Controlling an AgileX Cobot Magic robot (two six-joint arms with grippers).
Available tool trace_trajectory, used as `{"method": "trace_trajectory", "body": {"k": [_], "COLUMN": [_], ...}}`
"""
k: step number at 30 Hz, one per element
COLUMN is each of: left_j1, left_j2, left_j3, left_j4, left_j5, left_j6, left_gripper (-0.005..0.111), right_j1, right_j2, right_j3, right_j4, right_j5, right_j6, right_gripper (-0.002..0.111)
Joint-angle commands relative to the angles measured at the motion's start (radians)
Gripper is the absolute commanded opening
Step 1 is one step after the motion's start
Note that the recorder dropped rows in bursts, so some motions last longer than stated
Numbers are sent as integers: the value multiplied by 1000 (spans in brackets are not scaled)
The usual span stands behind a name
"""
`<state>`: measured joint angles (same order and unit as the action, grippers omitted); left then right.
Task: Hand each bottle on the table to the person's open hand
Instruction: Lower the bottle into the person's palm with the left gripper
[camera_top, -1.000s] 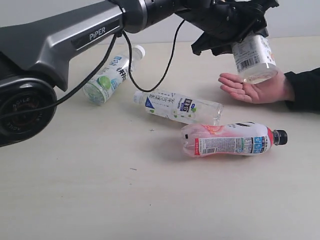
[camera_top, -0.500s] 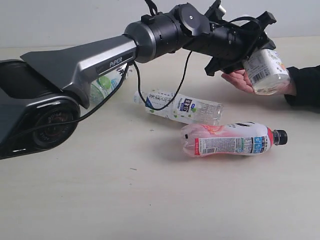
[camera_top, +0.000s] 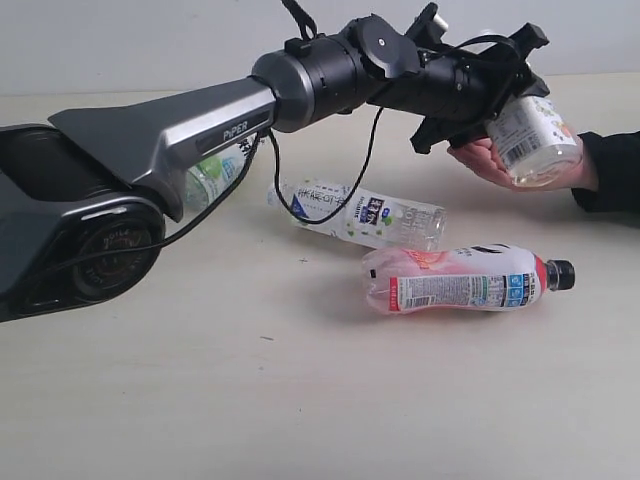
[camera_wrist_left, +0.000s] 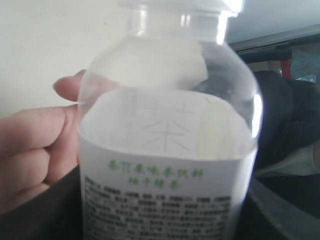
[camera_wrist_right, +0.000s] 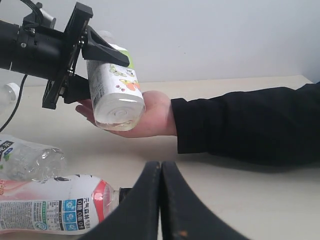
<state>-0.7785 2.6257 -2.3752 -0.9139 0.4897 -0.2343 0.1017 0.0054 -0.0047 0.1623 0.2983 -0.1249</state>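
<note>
Bottle (camera_top: 533, 140) clamped between left gripper (camera_top: 497, 95) fingers (camera_wrist_right: 105, 51), seemingly touching the hand (camera_top: 483, 160).

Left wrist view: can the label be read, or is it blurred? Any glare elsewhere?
Left wrist view: the held bottle fills the frame, fine print blurred, cap blown out, glare streak down one side. Exterior view: even light, soft shadow under the pink-red bottle. Right wrist view: shut right gripper dark and soft.
</note>
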Motion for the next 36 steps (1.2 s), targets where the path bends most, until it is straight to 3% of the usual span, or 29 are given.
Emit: {"method": "trace_trajectory", "body": {"k": [1, 15, 24, 29, 36], "left_j1": [2, 2, 2, 2, 2], "left_j2": [10, 27, 27, 27, 27], "left_j3": [-9, -9, -9, -9, -9], "left_j4": [-12, -14, -14, -14, -14], "left_j5": [-33, -2, -2, 3, 13], "left_j6": [21, 21, 21, 21, 21], "left_gripper": [0, 2, 47, 56, 59], "right_j1": [-8, -8, -8, -8, -8], "right_j2": [-5, -5, -5, -5, -5], "right_j3": [5, 5, 5, 5, 5], "right_j4": [-2, -2, -2, -2, -2], "right_j5": [-8, -8, -8, -8, -8], "right_j6": [-3, -3, -3, -3, -3], "right_gripper": [0, 0, 0, 0, 0]}}
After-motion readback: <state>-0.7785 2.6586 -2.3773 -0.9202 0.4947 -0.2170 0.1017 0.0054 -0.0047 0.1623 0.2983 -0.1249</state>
